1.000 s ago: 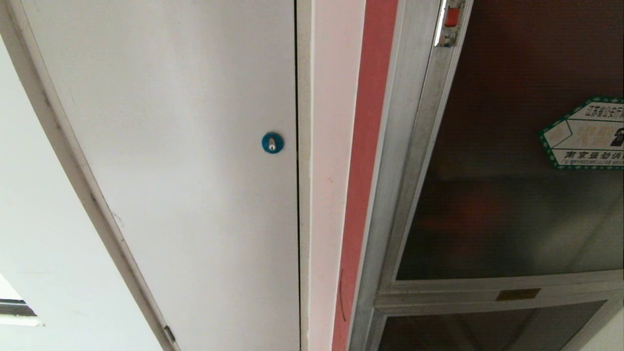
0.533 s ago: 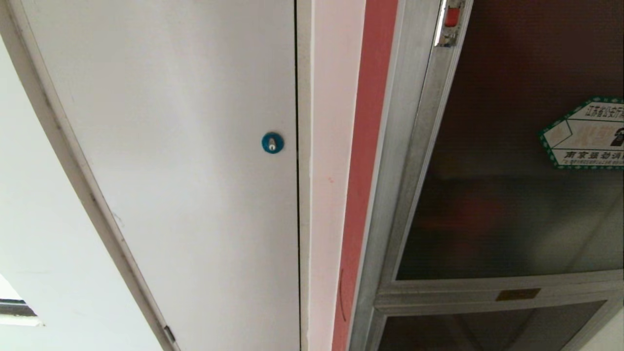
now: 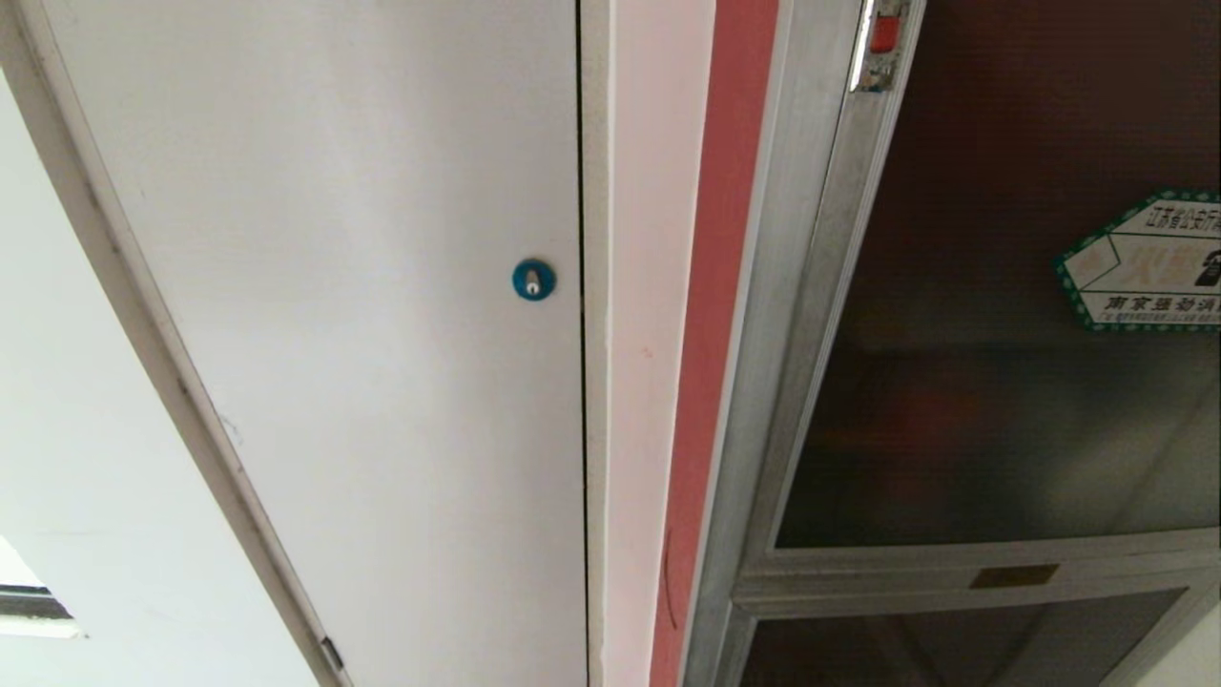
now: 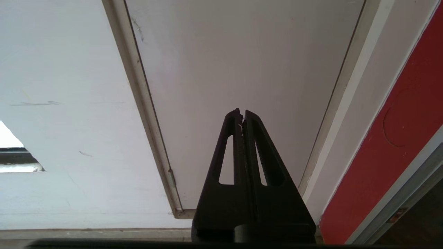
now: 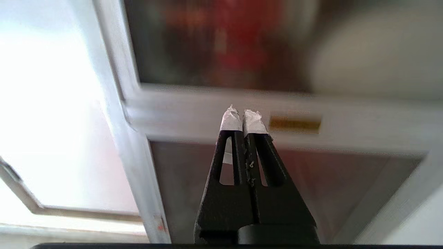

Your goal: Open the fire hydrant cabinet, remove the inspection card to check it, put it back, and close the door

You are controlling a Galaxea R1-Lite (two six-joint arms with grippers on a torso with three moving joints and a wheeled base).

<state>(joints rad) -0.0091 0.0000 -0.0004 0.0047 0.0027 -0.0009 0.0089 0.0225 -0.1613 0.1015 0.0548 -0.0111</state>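
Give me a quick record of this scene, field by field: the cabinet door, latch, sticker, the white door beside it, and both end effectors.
door: dark frosted glass in aluminium frame, closed
red latch: at the door's upper frame edge
sticker: hexagonal, green-bordered, on the glass
white door: closed, left of cabinet, blue round lock
inspection card: in the right gripper
left end effector: shut, empty, facing the white door
right end effector: shut, holding the card, white-tipped, before the cabinet's crossbar

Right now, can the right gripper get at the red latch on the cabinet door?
Probably yes: the right gripper, shut, faces the door frame unobstructed, but the red latch sits well higher up.
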